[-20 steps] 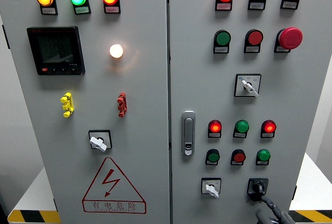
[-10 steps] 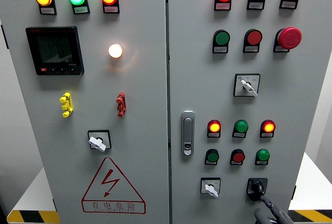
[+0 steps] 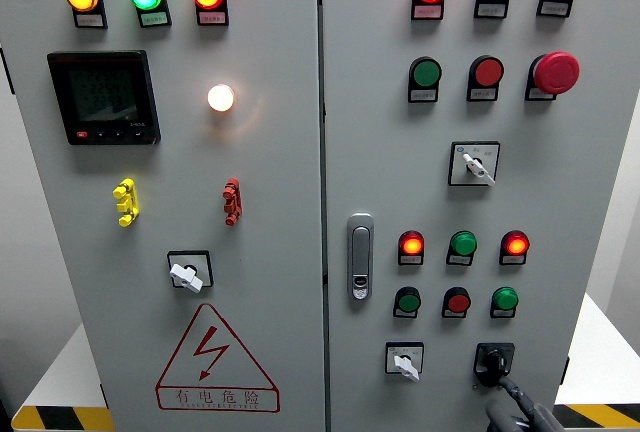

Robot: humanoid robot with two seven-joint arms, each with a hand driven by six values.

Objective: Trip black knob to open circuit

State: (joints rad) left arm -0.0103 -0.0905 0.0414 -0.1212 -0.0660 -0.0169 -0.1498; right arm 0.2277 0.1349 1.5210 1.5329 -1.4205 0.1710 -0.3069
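Observation:
The black knob (image 3: 493, 359) is a rotary switch on a black square plate at the bottom right of the grey cabinet's right door (image 3: 590, 202). My right hand (image 3: 512, 407) comes up from the bottom edge, just below and right of the knob. Its dark tip reaches the knob's lower edge. Most of the hand is cut off by the frame, so its grip does not show. The left arm is out of the picture.
A white selector switch (image 3: 404, 360) sits left of the knob. Above it are rows of small red and green lamps and buttons (image 3: 461, 245). A door handle (image 3: 360, 257), a second white selector (image 3: 474, 164) and a red mushroom button (image 3: 555, 72) are higher up. The left door carries a meter (image 3: 103, 97).
The whole panel has drifted a few pixels left in the view. My right hand stays at the black knob's lower edge.

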